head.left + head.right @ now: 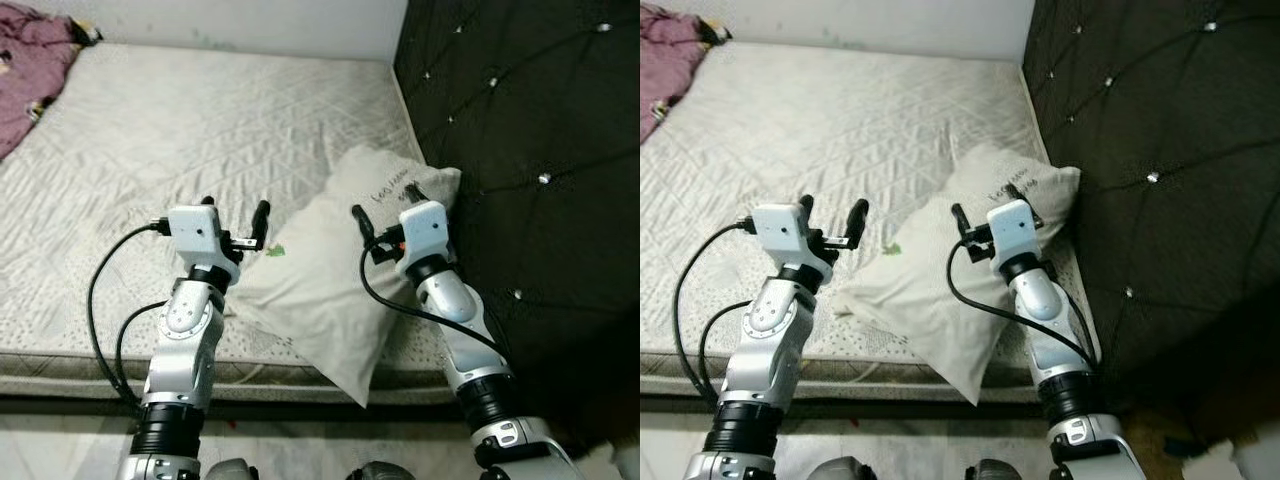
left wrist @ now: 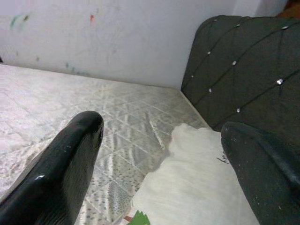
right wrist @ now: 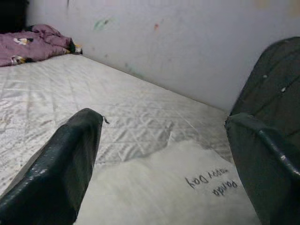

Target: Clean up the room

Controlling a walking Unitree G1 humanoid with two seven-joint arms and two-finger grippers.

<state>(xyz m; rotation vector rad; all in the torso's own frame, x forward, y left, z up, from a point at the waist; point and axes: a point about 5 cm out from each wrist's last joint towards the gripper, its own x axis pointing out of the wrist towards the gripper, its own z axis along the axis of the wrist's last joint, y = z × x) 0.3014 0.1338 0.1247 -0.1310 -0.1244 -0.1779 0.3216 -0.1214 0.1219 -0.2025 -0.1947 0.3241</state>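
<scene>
Pillow (image 1: 330, 290) lies between and just under both claws, against the headboard (image 1: 540, 150). Left gripper (image 1: 236, 222) and right gripper (image 1: 385, 215) both spread, empty. Looks light, soft, floppy; pinch opposite edges.

1. Two silver, jointed metal arms, the left arm (image 1: 185, 340) and the right arm (image 1: 462, 325), each banded by a black collar near the base.
2. White box-shaped wrist housings top both arms.
3. Looping black cables run alongside each arm.
4. The left gripper (image 1: 235, 216) and right gripper (image 1: 388, 205) carry long, glossy black fingers (image 2: 65, 164).
</scene>
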